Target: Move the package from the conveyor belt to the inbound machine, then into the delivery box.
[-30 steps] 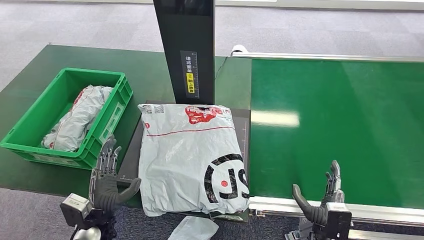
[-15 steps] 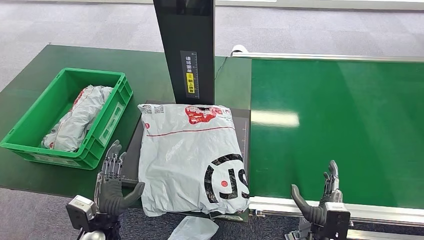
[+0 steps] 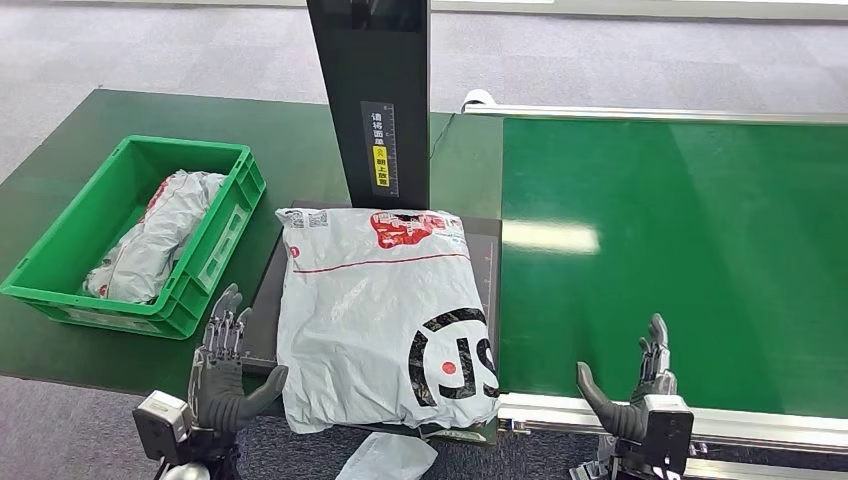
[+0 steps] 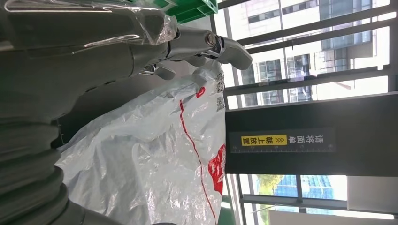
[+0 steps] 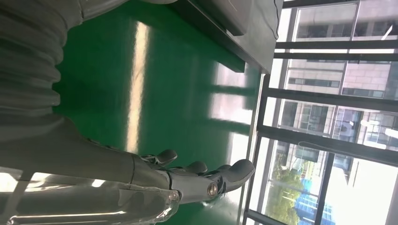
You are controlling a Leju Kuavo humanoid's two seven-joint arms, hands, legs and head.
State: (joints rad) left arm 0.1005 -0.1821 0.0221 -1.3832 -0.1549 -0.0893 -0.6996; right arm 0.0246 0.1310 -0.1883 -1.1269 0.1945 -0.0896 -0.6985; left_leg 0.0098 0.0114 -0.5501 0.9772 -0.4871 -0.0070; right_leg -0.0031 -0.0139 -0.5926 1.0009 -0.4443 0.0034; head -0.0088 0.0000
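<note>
Both open hands, left hand [image 3: 224, 362] beside package [image 3: 383, 310] edge, right hand over belt.

Right hand over green belt, holding nothing
Right hand [image 5: 141, 178] with fingers [image 5: 234, 171] stretched out and slightly apart, nothing between them; glossy green conveyor belt [image 5: 155, 93] beneath, streaked with light reflections; dark machine platform [image 5: 234, 28] bordering the belt; tall windows [image 5: 328, 117] beyond, buildings visible outside
</note>
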